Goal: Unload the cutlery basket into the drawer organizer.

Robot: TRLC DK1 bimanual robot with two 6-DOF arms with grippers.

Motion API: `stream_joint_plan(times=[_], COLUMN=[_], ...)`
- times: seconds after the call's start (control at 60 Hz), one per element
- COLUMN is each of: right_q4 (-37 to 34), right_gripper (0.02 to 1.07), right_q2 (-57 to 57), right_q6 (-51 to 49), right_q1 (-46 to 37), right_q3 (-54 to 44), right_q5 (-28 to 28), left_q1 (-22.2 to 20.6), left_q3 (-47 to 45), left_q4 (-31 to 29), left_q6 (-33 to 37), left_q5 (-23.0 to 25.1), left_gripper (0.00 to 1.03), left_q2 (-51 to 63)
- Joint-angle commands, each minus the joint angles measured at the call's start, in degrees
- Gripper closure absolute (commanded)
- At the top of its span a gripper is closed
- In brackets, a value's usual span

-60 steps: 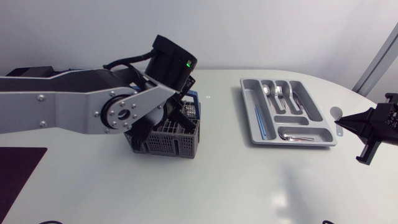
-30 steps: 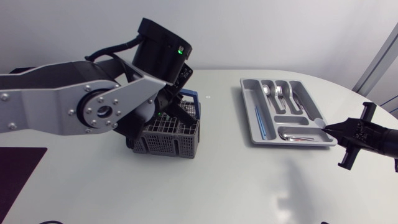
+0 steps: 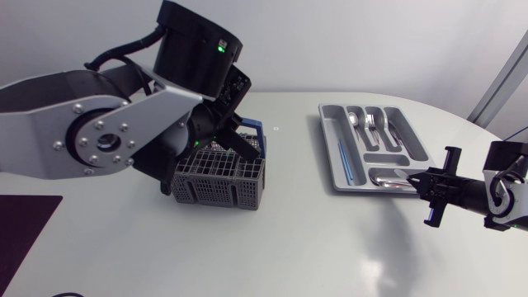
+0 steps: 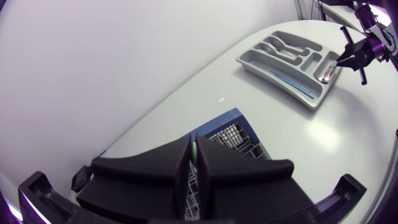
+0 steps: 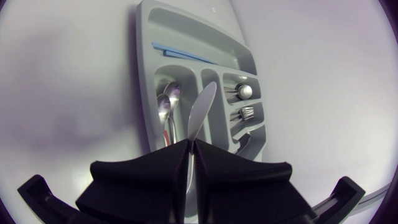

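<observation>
The dark grey cutlery basket [image 3: 221, 177] with a blue handle stands left of the middle, under my left arm [image 3: 124, 136]. In the left wrist view my left gripper [image 4: 193, 158] hangs just above the basket [image 4: 233, 134], shut on a thin green piece [image 4: 193, 149]. The grey drawer organizer [image 3: 328, 144] lies at the right and holds spoons [image 3: 392, 177], forks and two blue sticks [image 3: 344, 161]. At the organizer's near right corner my right gripper [image 3: 414, 178] is shut on a silver knife [image 5: 200, 112]. The blade points over the organizer [image 5: 142, 62], beside two spoons [image 5: 166, 106].
A dark purple mat [image 3: 21, 227] lies at the table's near left corner. Bare white tabletop [image 3: 305, 239] stretches between basket and organizer and along the front edge.
My right gripper has swung in from the right edge to the organizer's near right corner with the knife. My left arm has lifted and shifted left above the basket.
</observation>
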Motion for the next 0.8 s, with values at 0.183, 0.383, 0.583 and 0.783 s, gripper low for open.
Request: stream_joint_plan(times=[0.183, 0.383, 0.583, 0.783], right_q4=[9.90, 14.47, 13.68, 1.11], right_gripper=[0.97, 0.55, 0.11, 0.11], right_q2=[7.58, 10.31, 3.89, -10.35], right_q6=[-5.33, -4.37, -0.41, 8.03], right_q1=[2.84, 4.07, 3.89, 2.75], right_q3=[-2.09, -1.13, -1.83, -0.86], right_q5=[5.28, 7.57, 7.13, 2.12], left_q1=[1.28, 3.21, 6.38, 9.19], left_q3=[2.35, 2.79, 4.10, 4.81], left_q4=[-0.39, -0.39, -0.92, -0.92], left_q6=[-3.41, -6.84, -9.56, -12.73], left_q5=[2.97, 9.65, 17.47, 25.03], left_gripper=[0.99, 0.99, 0.99, 0.99], left_q2=[-2.68, -2.77, -3.03, -2.33])
